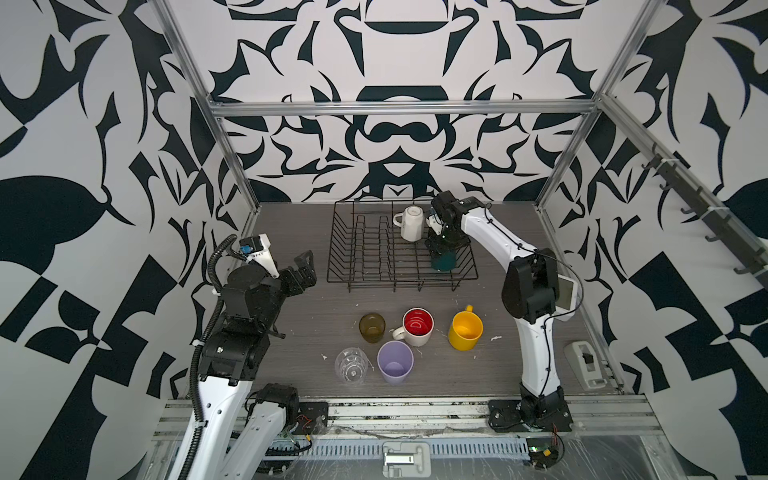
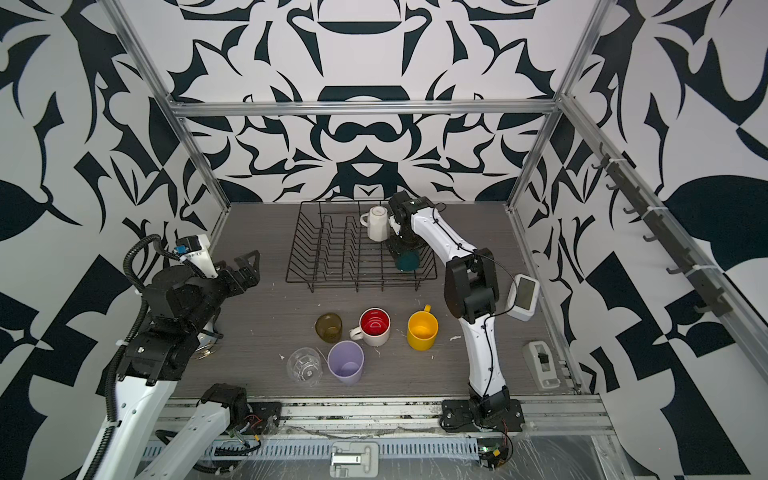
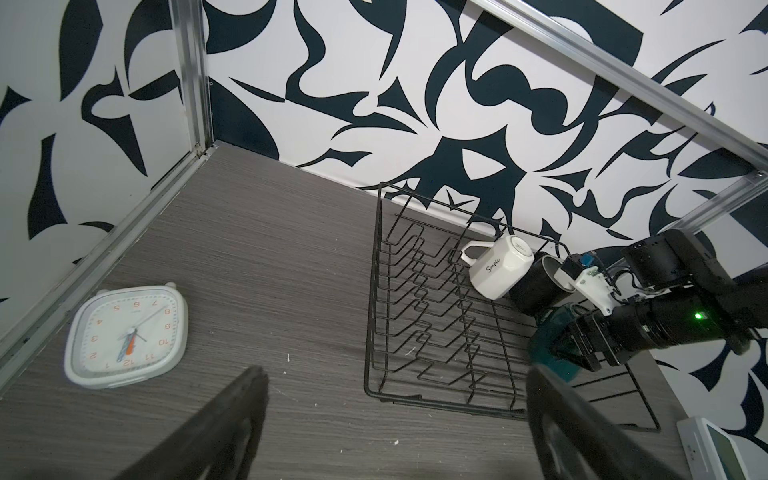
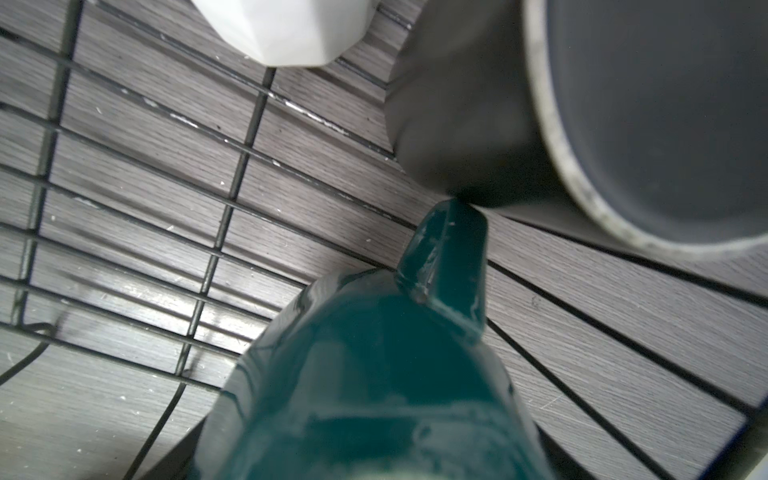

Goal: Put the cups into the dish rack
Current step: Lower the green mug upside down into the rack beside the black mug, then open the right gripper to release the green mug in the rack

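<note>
The black wire dish rack [image 1: 399, 281] stands at the back of the table. In it a white mug [image 1: 411, 224] sits upside down beside a black mug [image 3: 540, 286]. My right gripper [image 1: 442, 253] reaches down into the rack's near right corner, its jaws straddling a teal mug [image 1: 444, 262] that fills the right wrist view [image 4: 374, 374]; its fingers are hidden there. On the table in front stand an amber glass [image 1: 372, 327], a red-inside white mug [image 1: 417, 326], a yellow mug [image 1: 465, 330], a lilac tumbler [image 1: 395, 361] and a clear glass [image 1: 352, 365]. My left gripper [image 1: 305, 268] hovers open and empty left of the rack.
A white square clock [image 3: 126, 334] lies on the table at the left, under my left arm. A white tape dispenser [image 1: 586, 363] sits at the right edge. A small white screen device [image 1: 567, 293] stands behind my right arm's elbow. Metal frame posts border the table.
</note>
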Motion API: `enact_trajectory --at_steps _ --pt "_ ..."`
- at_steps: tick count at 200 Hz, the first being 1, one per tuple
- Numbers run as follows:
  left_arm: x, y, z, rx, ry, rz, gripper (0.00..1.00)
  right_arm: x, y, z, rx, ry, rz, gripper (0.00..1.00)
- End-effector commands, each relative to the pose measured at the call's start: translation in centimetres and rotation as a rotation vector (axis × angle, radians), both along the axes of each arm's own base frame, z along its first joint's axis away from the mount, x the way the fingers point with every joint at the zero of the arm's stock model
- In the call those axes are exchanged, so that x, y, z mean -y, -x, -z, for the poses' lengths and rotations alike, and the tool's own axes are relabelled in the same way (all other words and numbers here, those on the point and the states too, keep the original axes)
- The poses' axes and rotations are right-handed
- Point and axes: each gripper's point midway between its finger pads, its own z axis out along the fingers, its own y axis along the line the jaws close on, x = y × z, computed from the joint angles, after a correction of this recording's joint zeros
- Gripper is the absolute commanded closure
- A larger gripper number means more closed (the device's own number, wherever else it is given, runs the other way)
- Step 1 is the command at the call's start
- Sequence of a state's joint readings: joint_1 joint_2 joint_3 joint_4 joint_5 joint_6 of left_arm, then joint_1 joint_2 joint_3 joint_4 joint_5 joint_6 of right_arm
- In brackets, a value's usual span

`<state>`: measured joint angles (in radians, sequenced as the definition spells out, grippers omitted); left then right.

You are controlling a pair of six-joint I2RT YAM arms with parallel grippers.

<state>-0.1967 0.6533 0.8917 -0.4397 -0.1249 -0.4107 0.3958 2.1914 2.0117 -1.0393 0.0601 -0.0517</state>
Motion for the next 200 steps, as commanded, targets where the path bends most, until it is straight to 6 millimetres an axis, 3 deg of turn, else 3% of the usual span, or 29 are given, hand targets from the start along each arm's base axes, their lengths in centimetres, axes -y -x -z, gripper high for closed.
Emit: enact_trajectory --at_steps 1,99,123,200 --pt "-0.3 0.3 -0.6 0.014 -0.01 -0.009 0.01 0.1 -0.7 -2.0 0.053 -0.014 0.015 0.14" --pt "-0.3 0.5 -0.7 0.017 -0.008 -0.009 0.01 0.2 0.3 -0.8 0.049 -0.021 0.025 0.1" --pt "-0.3 0.5 -0.7 0.017 -0.007 -0.01 0.01 0.1 0.4 -0.8 0.052 -0.024 0.025 0.01" --pt "-0.3 0.7 -0.9 0.021 -0.002 -0.009 0.01 0.0 0.4 -1.0 0.061 -0.026 0.027 0.01"
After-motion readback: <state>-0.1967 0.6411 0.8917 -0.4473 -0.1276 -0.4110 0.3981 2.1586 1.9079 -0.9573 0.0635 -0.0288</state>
